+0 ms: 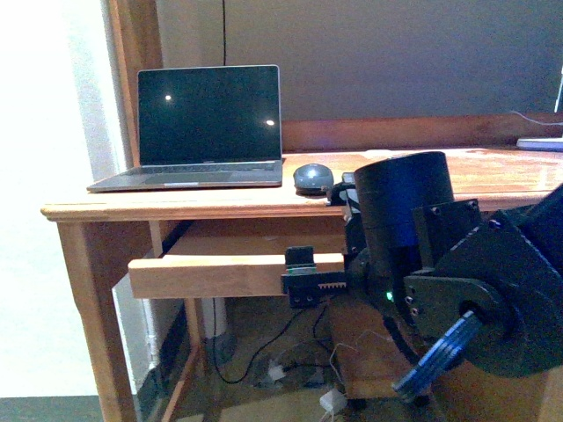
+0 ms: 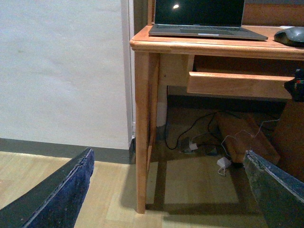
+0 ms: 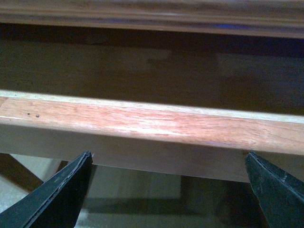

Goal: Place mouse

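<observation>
The small dark grey-blue oval mouse (image 1: 313, 178) sits on the wooden desk top (image 1: 176, 204), just right of the grey laptop (image 1: 204, 132). Its long side runs front to back. Below it, a pale wooden drawer front (image 1: 220, 275) sticks out. The right gripper (image 1: 305, 280) is at that drawer's right end, so the mouse lies up and a little farther back from it. Its jaws are spread wide, with the drawer edge between them. The left gripper (image 2: 166, 190) is also spread open, at about desk height and well apart from the mouse. The right arm is nearer.
</observation>
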Robot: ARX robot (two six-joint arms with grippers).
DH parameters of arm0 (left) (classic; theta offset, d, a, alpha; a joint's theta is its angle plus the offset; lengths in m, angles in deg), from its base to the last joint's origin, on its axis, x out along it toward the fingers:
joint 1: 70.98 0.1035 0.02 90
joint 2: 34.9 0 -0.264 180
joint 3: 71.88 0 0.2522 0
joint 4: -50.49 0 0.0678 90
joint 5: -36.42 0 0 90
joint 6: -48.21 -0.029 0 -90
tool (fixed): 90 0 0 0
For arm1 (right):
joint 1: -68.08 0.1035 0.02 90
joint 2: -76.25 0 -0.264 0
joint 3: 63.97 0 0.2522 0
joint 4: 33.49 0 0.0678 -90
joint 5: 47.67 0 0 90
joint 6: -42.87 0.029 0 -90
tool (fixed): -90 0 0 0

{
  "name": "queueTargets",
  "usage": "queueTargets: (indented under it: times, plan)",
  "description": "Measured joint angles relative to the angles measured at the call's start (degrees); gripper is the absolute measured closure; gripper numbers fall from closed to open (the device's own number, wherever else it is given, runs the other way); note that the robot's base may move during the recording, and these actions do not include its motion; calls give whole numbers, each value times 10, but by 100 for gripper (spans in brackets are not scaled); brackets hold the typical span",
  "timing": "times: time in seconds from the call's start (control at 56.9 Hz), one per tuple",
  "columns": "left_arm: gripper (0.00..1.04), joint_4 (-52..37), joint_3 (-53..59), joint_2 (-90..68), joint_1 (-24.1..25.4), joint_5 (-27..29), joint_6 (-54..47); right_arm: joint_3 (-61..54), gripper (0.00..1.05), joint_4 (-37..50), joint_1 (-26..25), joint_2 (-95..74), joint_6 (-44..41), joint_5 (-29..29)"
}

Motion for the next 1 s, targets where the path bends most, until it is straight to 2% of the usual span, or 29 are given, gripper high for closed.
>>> queueTargets:
  times: [0.264, 0.404, 0.545, 0.739, 1.002]
  plan:
    - [8, 0, 0, 0, 0, 0, 0, 146, 8, -60, 22, -82, 6, -36]
    - [8, 0, 0, 0, 0, 0, 0, 177, 8, -80, 30, -99, 20, -55]
    - [8, 0, 0, 0, 0, 0, 0, 179, 8, -79, 33, -101, 28, -49]
    - [8, 0, 0, 0, 0, 0, 0, 134, 8, -54, 27, -76, 32, -16]
    - [8, 0, 0, 0, 0, 0, 0, -38, 8, 7, 2, 79, 50, 55]
